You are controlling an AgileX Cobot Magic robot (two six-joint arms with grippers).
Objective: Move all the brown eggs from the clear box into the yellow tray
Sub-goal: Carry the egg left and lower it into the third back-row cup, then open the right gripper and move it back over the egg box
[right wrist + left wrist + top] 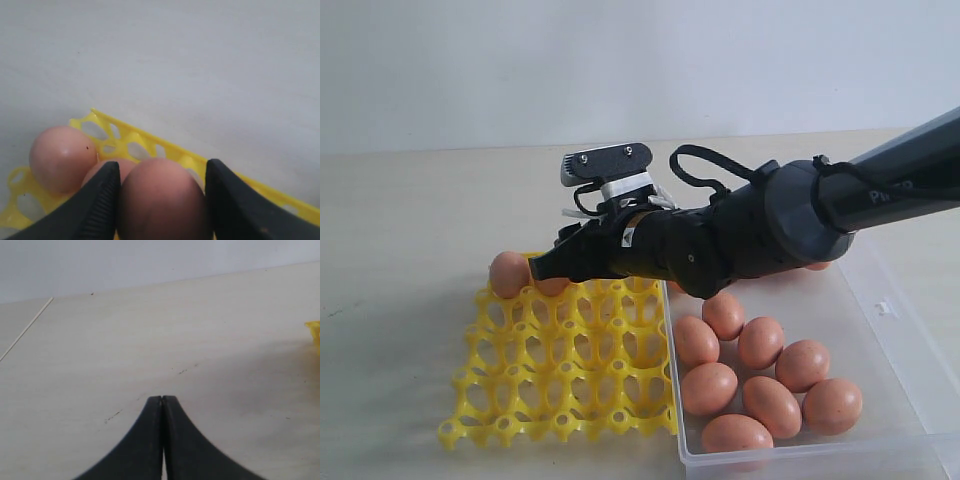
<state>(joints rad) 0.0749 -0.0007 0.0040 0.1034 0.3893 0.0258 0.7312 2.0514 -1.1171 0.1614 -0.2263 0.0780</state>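
Clamping brown egg (162, 202) in right end effector (162, 167) over yellow tray (165, 148).

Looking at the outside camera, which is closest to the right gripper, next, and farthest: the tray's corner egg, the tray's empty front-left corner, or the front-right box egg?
1. Corner egg, in the far-left cup, beside the right gripper.
2. The yellow tray's front-left corner, empty, toward the camera.
3. Front-right box egg, in the clear box, far right.

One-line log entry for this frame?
right gripper: shut on brown egg | position: over yellow tray | left gripper: shut, empty | clear box: eggs inside
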